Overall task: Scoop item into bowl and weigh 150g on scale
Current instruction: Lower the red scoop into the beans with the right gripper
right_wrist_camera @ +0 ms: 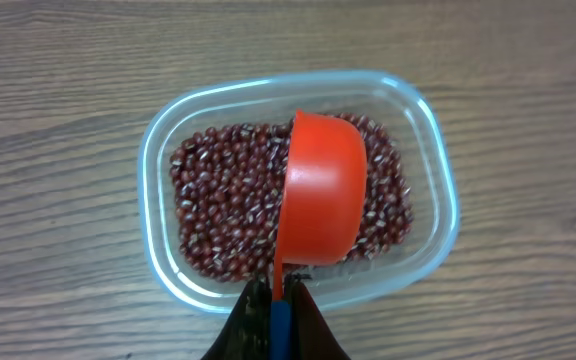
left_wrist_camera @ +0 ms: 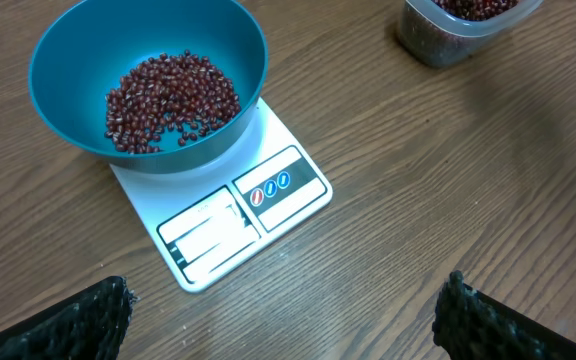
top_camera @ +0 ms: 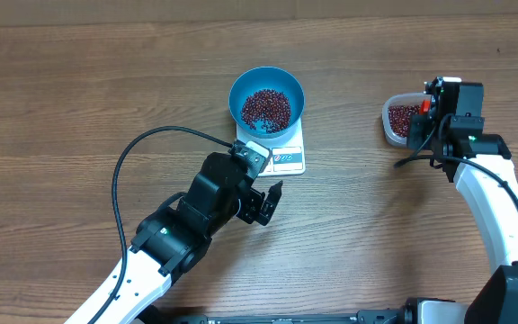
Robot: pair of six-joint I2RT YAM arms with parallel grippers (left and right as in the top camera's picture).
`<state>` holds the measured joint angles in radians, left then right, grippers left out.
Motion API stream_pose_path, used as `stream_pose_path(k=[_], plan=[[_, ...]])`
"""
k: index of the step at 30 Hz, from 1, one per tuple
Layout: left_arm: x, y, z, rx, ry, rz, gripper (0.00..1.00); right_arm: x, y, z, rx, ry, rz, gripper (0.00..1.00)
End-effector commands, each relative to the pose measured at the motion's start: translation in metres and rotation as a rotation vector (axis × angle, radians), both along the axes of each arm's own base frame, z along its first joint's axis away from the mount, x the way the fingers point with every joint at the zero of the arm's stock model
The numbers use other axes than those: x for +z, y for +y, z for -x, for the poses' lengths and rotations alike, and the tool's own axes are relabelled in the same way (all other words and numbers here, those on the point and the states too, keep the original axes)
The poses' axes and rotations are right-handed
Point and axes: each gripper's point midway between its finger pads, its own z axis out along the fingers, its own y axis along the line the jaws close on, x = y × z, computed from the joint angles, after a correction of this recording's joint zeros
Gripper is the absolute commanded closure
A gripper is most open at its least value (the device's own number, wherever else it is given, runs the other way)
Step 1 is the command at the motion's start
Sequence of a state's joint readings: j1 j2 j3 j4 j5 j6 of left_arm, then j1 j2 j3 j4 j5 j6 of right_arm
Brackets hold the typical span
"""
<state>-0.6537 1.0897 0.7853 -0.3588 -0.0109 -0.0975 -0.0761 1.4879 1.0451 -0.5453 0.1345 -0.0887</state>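
Right fingers: pressed together on the thin handle of an orange-red scoop, with nothing else between them. The scoop is held over a clear tub and is turned so that its rounded back faces the wrist camera (what lies in its cup cannot be told from this side). The tub is filled with small dark red beans. The scoop's lower edge is seen against them, but whether it touches them cannot be told.

Left fingers: spread wide, with nothing held. They are seen above the bare wooden surface, near the display end of the scale.

The white scale lies flat on the surface, its display window and button panel turned toward the left arm. The figures in the window are too small to be read. A blue bowl is set on the far part of the scale and overhangs it at the sides. A loose heap of the same beans is spread over the bowl's bottom, with blue wall left bare above it.

From overhead, the tub is seen well apart from the bowl and scale, at the right side of the surface.
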Motion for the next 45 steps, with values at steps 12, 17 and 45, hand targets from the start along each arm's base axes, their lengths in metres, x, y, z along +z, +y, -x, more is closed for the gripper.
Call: stream_pose_path(k=[12, 17, 45], plan=[[0.011, -0.001, -0.004, 0.0, -0.024, 0.011, 0.0, -0.022, -0.012, -0.008, 0.047, 0.053, 0.113, 0.96], [0.009, 0.0, -0.003, 0.0, -0.017, 0.005, 0.0, -0.019, -0.015, -0.011, 0.101, 0.053, 0.171, 0.96], [0.01, -0.001, -0.004, 0.0, -0.019, 0.006, 0.0, -0.049, -0.013, 0.002, 0.181, 0.165, 0.142, 0.96]])
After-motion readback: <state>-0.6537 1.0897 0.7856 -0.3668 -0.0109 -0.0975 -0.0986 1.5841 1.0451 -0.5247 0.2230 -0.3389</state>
